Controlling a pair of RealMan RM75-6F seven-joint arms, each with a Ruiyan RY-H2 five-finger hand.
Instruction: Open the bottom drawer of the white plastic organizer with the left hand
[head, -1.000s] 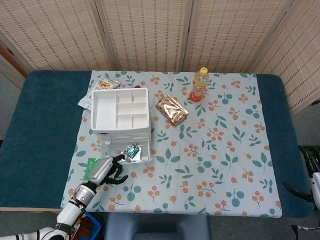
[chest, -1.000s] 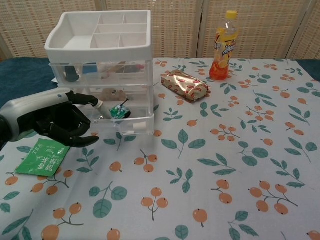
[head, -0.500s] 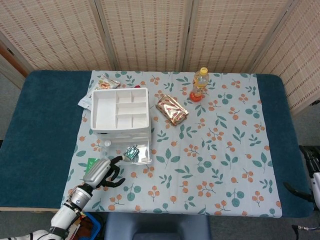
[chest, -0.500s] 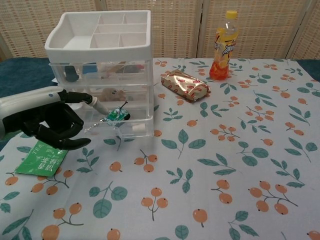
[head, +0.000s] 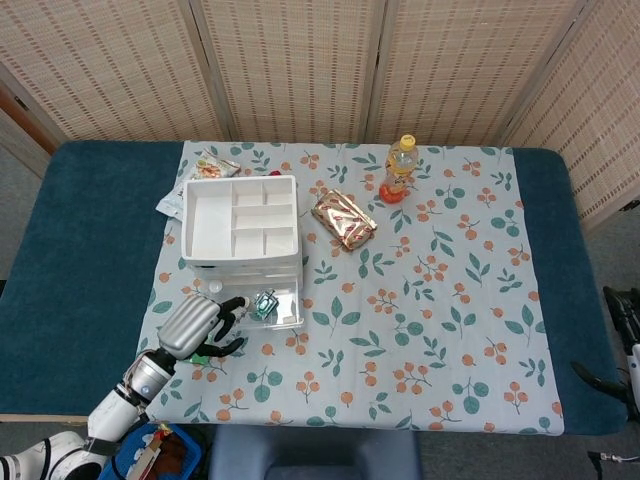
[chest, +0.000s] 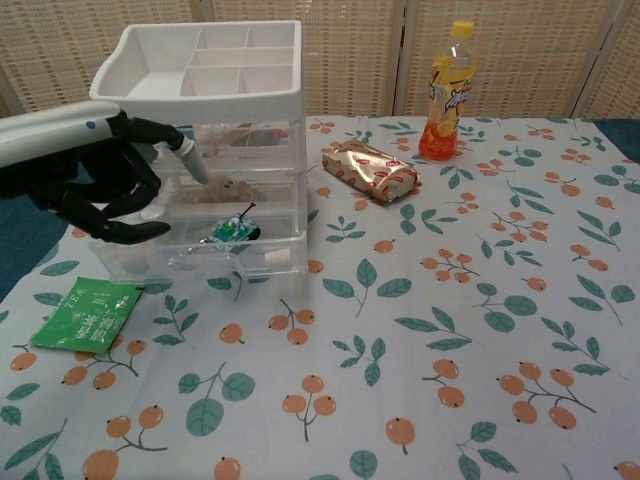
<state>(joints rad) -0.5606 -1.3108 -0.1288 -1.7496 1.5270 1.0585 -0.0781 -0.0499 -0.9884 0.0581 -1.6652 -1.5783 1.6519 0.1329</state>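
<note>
The white plastic organizer stands at the left of the floral cloth, with an open-top tray above clear drawers. Its bottom drawer is pulled out toward me, and a small green-and-black item lies inside. My left hand hovers in front of the organizer's left side, above the drawer. Its fingers are curled in and one pale-tipped finger points at the middle drawers. It holds nothing. Only a dark sliver of my right arm shows at the right edge, off the table.
A green tea packet lies on the cloth below the left hand. A foil-wrapped snack and an orange drink bottle stand right of the organizer. A snack bag lies behind it.
The left hand has lifted off the bottom drawer's front and risen in front of the organizer's left side. The drawer stays pulled out.
</note>
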